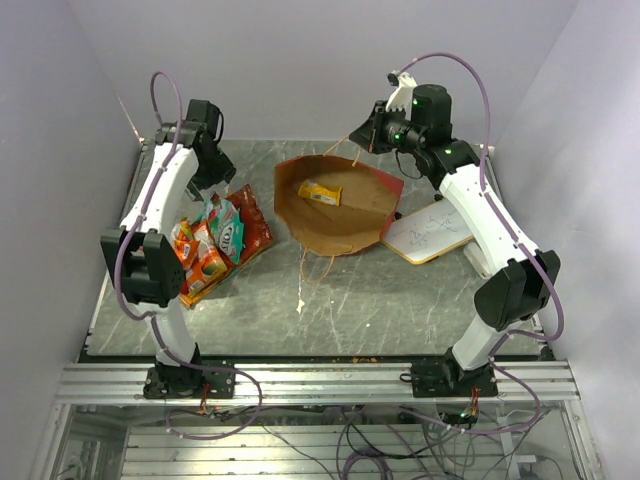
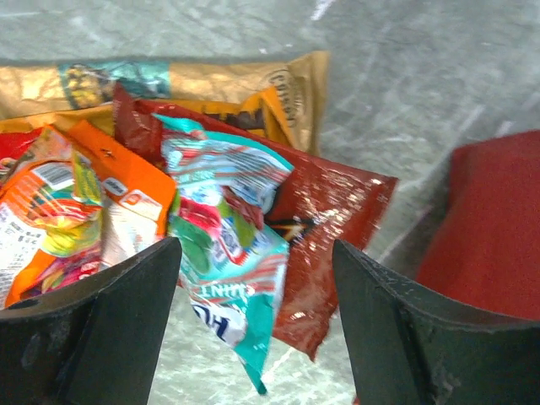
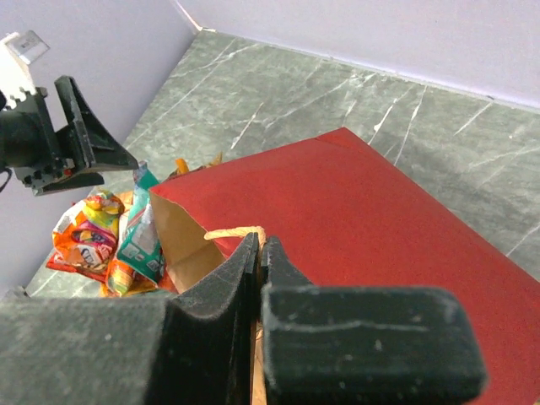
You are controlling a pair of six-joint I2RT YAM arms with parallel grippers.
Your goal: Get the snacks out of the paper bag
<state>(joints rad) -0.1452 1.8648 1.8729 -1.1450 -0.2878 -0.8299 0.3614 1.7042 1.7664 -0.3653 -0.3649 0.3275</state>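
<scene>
gold packet (image 2: 211, 80) half under other snacks (image 2: 228, 211), paper bag (image 2: 498, 228) cut off

The left arm (image 1: 160, 200) and the right arm (image 1: 490, 225) share one build: glossy white shells between black joint housings, with a lilac cable (image 1: 487, 120) arching back from behind the jaws to a black base (image 1: 175, 380) bolted on a silver rail (image 1: 320, 382). Behind the right jaws sit small green lights (image 1: 400, 130) and a white bracket (image 1: 402, 95). The jaws themselves are matte black wedge-shaped fingers (image 2: 110, 329) with a rough, dusty surface.
</scene>
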